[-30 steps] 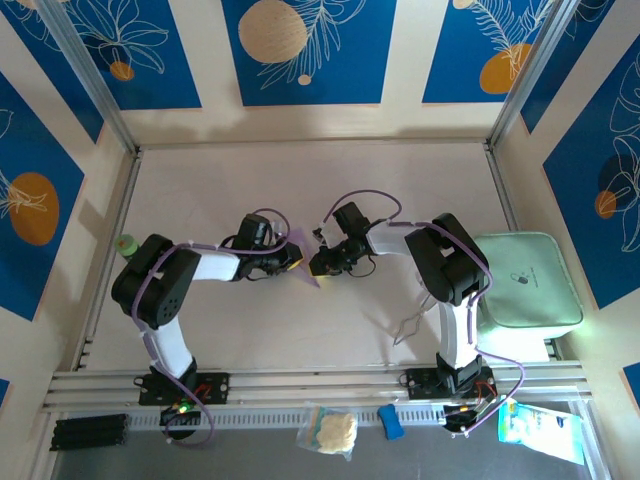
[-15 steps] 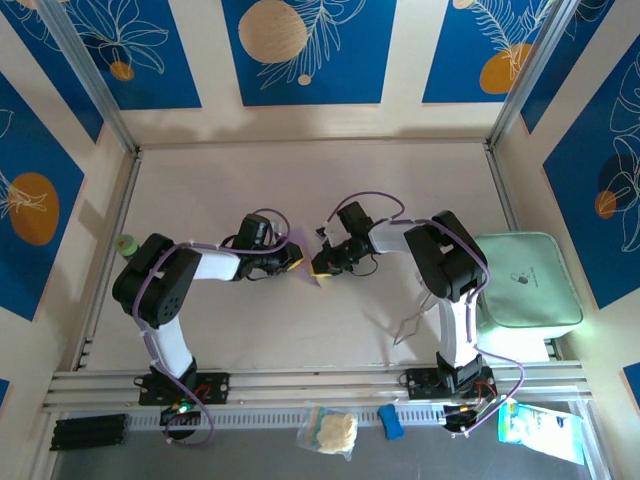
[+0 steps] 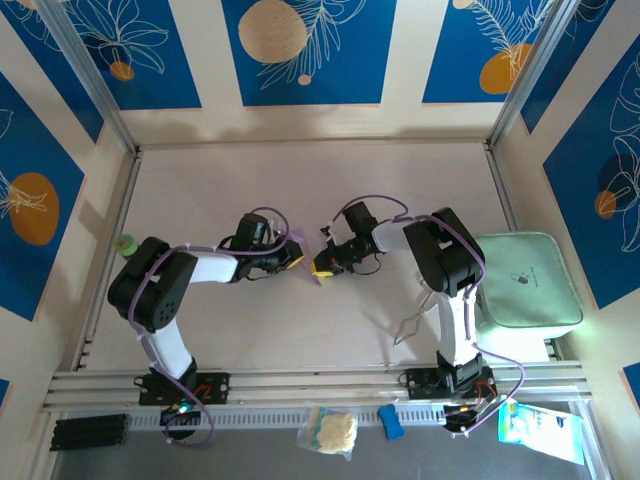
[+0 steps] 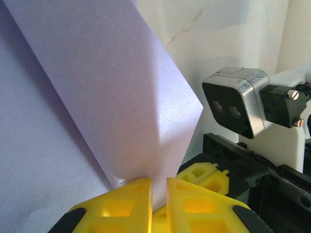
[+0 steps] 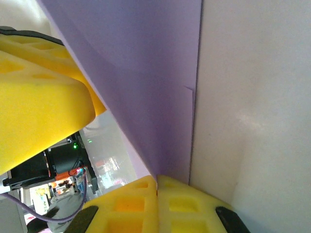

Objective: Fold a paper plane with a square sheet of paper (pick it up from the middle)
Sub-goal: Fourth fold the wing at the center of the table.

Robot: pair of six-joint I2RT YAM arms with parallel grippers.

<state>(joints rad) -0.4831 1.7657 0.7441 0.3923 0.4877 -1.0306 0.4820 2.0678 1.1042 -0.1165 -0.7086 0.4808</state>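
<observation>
The square sheet of paper (image 3: 305,256) is sitting creased at the middle of the counter (image 3: 300,180), between the two arms. The left tool (image 4: 158,188) is slightly open at the paper and the right tool (image 5: 156,187) is pinching it, fingers closed on its lavender edge. The mint-green tray (image 3: 525,285) is lying at the right, well apart; a clear bag (image 3: 330,432) holding something pale yellow is resting nearer
</observation>
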